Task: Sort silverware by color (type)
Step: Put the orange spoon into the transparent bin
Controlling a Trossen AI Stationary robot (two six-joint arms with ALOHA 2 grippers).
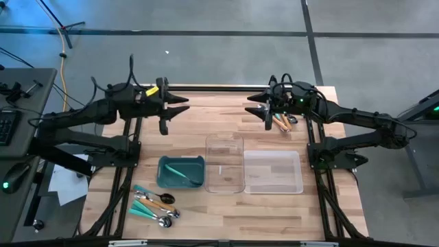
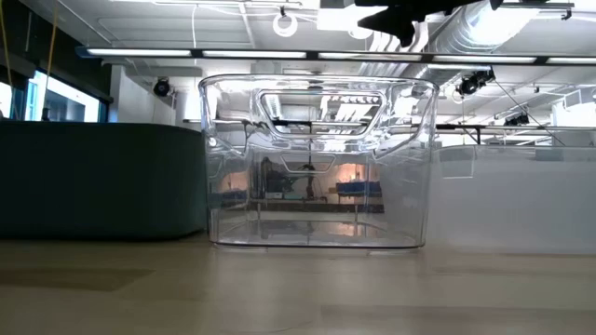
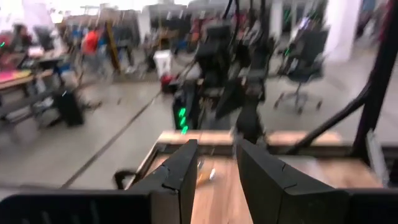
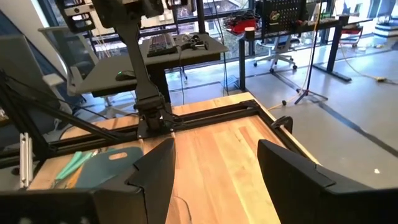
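The left gripper [image 1: 167,116] hovers empty at the table's eleven o'clock, fingers narrowly parted; the right gripper [image 1: 264,112], spread wide and empty, hangs at one o'clock beside orange-handled utensils [image 1: 282,121] its arm partly hides. Teal-handled spoons [image 1: 154,205] crowd the seven o'clock edge, one inside the teal rectangular bin [image 1: 181,171]; bare wooden tabletop [image 1: 212,116] lies between the grippers.

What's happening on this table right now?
Neither arm is holding anything. The left gripper and the right gripper both hang over the far side of the table, jaws apart and empty. One teal-handled utensil lies in the teal bin. A pile of teal-handled spoons waits at the near edge, a few orange-handled ones sit by the right gripper, and the two clear trays look empty.
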